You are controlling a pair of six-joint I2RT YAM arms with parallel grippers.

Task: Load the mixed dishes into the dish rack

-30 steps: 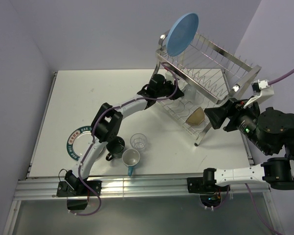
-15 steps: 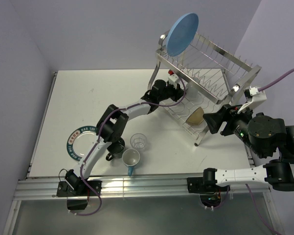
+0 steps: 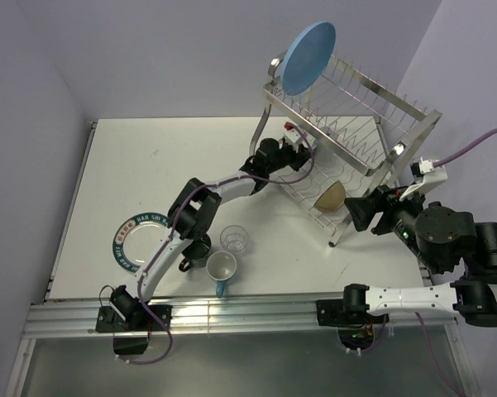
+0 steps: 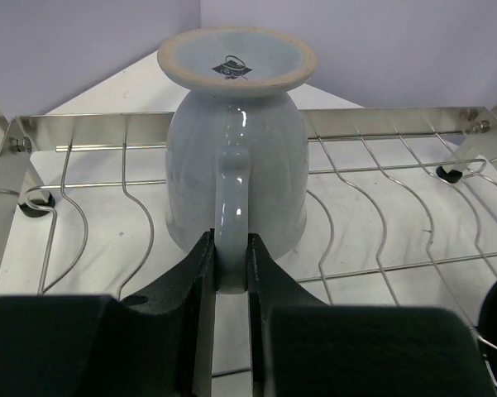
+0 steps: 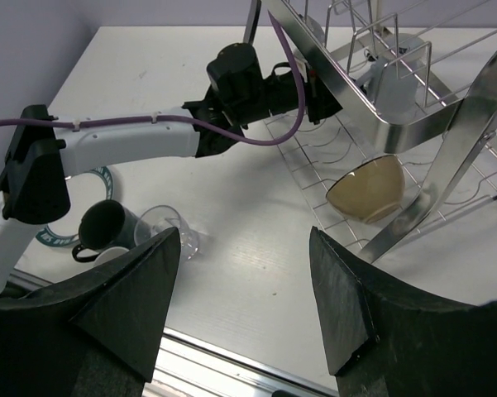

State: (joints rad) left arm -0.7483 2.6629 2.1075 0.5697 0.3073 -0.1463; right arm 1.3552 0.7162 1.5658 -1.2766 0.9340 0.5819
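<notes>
- Top view: we see the dish rack [image 3: 372,124], shiny wire and flat metal strip on slanted legs, at the far right of the white table [image 3: 149,157]. Its right legs stand close to the table's edge. The large light-blue plate [image 3: 308,58] stands on edge at the far left end of the upper tier. The left gripper [image 3: 300,155] reaches under that tier into the lower one, where the bowl [image 3: 331,196] lies tilted near the front end. The right gripper [image 3: 354,213] hovers just beside the rack's near right leg, apart from it. The far left of the table is open room. Bunched near the front are the white plate with teal lettered rim [image 3: 136,240], the dark mug [image 3: 197,246], the clear glass [image 3: 234,240] and the white-and-blue mug [image 3: 222,269].
- Left wrist: the light-blue cup [image 4: 236,149] stands upside down on the lower tier's wavy wires. It is glossy, with a bare foot ring and a dark stamp. The jaws are clamped on its handle, the black fingers [image 4: 200,273] pressing both sides. There is free wire to either side of the cup.
- Right wrist: the jaws stand wide apart with nothing between them, and we see the matte, wedge-shaped fingers [image 5: 132,314]. Beyond them lies bare table. The bowl's glossy tan outside shows just beside a slanted rack leg.
</notes>
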